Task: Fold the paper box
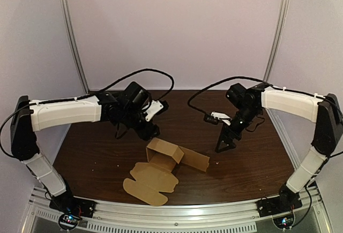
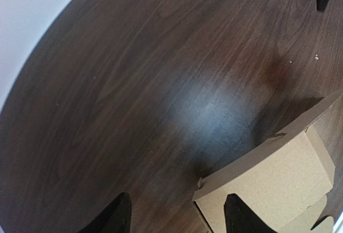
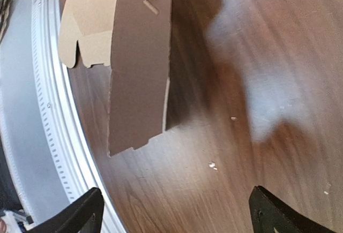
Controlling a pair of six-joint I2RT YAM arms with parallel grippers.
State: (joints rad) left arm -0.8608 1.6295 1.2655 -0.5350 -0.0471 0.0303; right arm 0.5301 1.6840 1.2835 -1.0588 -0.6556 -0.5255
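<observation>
Paper box (image 1: 163,168) half-open on desk (image 1: 96,152). Left fingers (image 2: 118,218) spread, empty, just behind box; right fingers (image 3: 274,217) spread, empty, right of box. Likely pre-grasp step; next needs pinching a flap upward.

A: Where is there room on the table (image 1: 91,152)?
B: Along the far edge and both side edges the wood lies bare; a gripper could pass there.
A: What stands in the way?
B: The cardboard box (image 1: 167,160), near the middle of the near edge. The left gripper (image 1: 152,132) hangs just behind it, and the right gripper (image 1: 225,146) is apart on its right.
</observation>
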